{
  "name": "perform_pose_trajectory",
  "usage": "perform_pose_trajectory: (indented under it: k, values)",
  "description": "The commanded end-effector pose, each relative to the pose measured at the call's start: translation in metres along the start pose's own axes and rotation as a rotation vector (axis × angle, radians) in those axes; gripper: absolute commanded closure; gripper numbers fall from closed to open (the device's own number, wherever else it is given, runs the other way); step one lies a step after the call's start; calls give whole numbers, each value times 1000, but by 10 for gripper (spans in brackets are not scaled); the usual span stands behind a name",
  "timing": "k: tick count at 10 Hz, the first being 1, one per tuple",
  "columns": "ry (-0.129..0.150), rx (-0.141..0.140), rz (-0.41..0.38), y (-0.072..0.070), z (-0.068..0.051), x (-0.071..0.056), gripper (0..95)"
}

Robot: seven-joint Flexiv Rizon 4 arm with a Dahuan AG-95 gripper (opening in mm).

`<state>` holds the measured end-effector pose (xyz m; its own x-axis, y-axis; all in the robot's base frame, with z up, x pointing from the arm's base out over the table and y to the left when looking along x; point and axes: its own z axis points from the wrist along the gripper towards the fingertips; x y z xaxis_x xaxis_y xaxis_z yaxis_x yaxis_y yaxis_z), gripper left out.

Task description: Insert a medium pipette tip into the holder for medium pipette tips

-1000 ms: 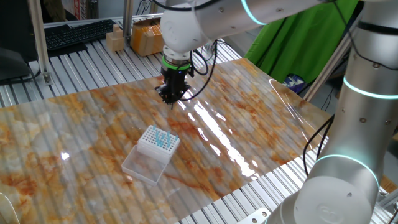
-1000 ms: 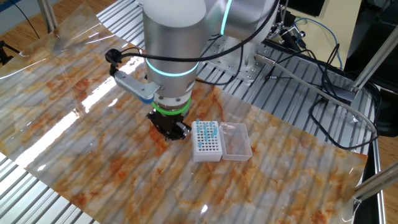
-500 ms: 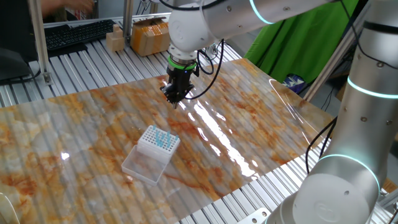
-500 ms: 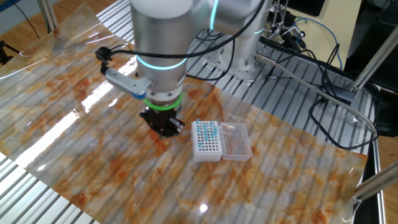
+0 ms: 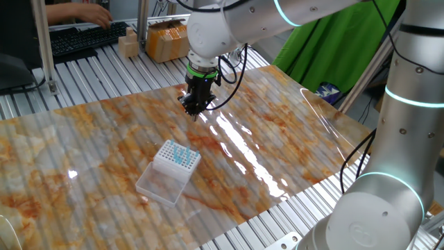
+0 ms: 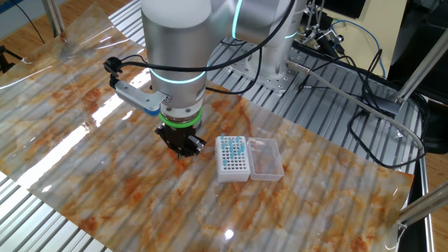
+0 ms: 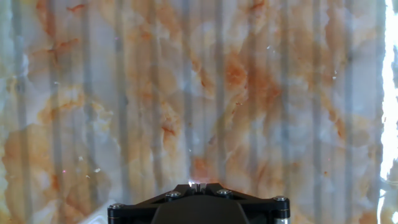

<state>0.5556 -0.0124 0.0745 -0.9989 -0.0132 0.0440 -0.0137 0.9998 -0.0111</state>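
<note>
The holder for medium pipette tips (image 5: 172, 161) is a small white rack with a grid of holes and a clear tray (image 5: 158, 185) attached. It also shows in the other fixed view (image 6: 232, 161). Several pale-blue tips (image 5: 184, 155) stand in its far rows. My gripper (image 5: 195, 110) hangs over the marbled sheet, well behind the rack, and in the other fixed view (image 6: 183, 150) it is left of the rack. Its jaws are shut in the hand view (image 7: 198, 185). A tiny pale glint sits at the jaw tips; I cannot tell whether it is a medium pipette tip.
An orange-and-white marbled sheet (image 5: 277, 132) covers the slatted table and glares near its middle. Cardboard boxes (image 5: 164, 40) and a keyboard (image 5: 83, 36) lie at the far edge. Cables (image 6: 350, 77) run along the table's side behind the arm's base.
My gripper has shifted a little away from the rack, sideways over the sheet. The rack and its tips have not moved.
</note>
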Motion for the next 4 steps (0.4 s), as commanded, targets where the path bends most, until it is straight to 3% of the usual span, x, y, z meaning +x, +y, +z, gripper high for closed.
perform_pose_trajectory:
  k: [1,4]
  values:
    - [0,1,0,0,0,0,950]
    - [1,3,1,0,0,0,950]
